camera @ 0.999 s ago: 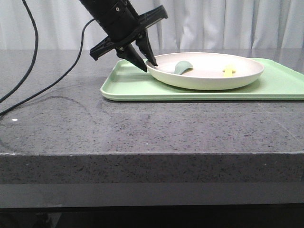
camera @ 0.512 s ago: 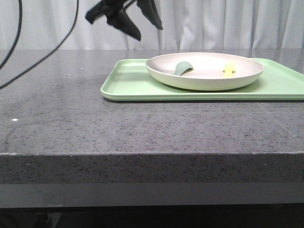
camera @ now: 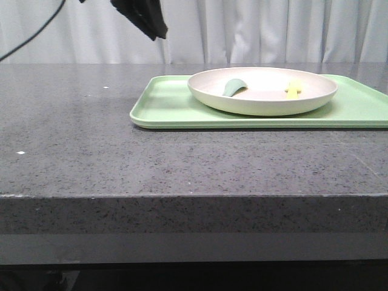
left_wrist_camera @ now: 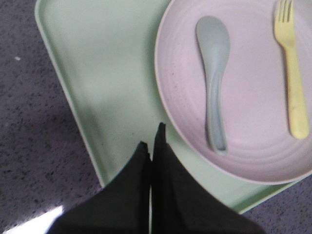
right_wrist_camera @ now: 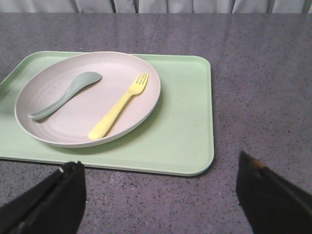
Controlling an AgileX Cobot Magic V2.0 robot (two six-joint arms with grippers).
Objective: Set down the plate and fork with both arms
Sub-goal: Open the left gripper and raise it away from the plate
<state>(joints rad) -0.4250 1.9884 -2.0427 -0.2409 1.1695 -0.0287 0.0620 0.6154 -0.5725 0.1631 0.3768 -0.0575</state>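
Note:
The off-white plate point(camera: 260, 107) sits on a light-green tray point(camera: 163, 107) at the table's right. In it lie the pale-yellow fork point(camera: 293, 89) and a teal spoon point(camera: 233, 86). My left gripper point(camera: 145, 18) hangs high above the table, over the left part of the tray, partly cut off by the frame's top. In the left wrist view my left gripper point(left_wrist_camera: 151, 139) is shut and empty, over the tray point(left_wrist_camera: 107, 73) beside the plate point(left_wrist_camera: 253, 122), clear of the fork point(left_wrist_camera: 291, 73). In the right wrist view my right gripper point(right_wrist_camera: 158, 163) is open and empty, away from the plate point(right_wrist_camera: 92, 102) and the fork point(right_wrist_camera: 119, 106).
The tray lies on a grey speckled stone table point(camera: 73, 121). A white curtain point(camera: 273, 30) hangs behind. The teal spoon point(right_wrist_camera: 66, 95) rests in the plate beside the fork. The front view does not take in my right arm.
My left gripper, a second ago open at the plate's left rim, has lifted up and to the left and is now shut. Plate, fork and spoon stay on the tray.

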